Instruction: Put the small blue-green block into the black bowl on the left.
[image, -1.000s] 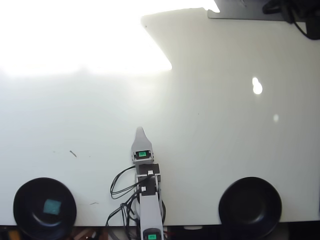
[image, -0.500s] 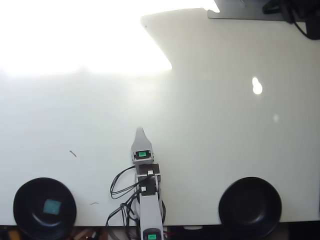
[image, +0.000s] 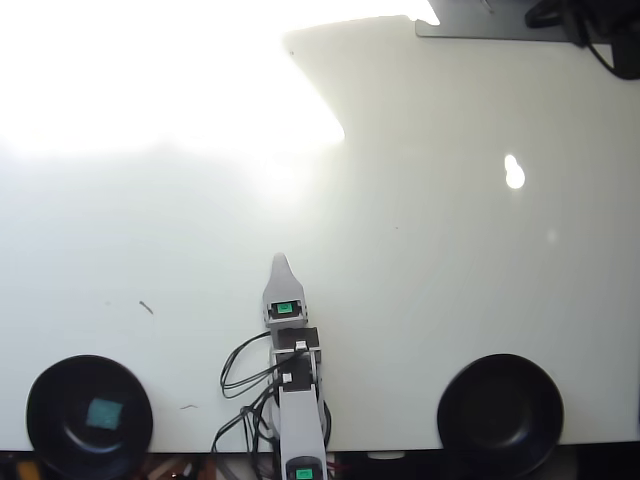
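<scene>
1. Pale grey end effector: single tip showing, pointing up the overhead view; jaw state cannot be told; holding nothing visible.
2. Small flat teal square block: lying inside the round glossy black bowl, lower left.
3. Second identical black bowl: lower right, on the white worktop.

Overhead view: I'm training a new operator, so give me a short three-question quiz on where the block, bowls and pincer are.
1. True or false: the small blue-green block lies on the bare table.
2. In the overhead view, which black bowl holds the block? A) the left bowl B) the right bowl C) neither
3. Fill in: the pincer holds ____.

Key:
1. False: it sits inside a bowl.
2. A.
3. Nothing visible; only one tip shows, so its jaws cannot be judged open or shut.
</scene>
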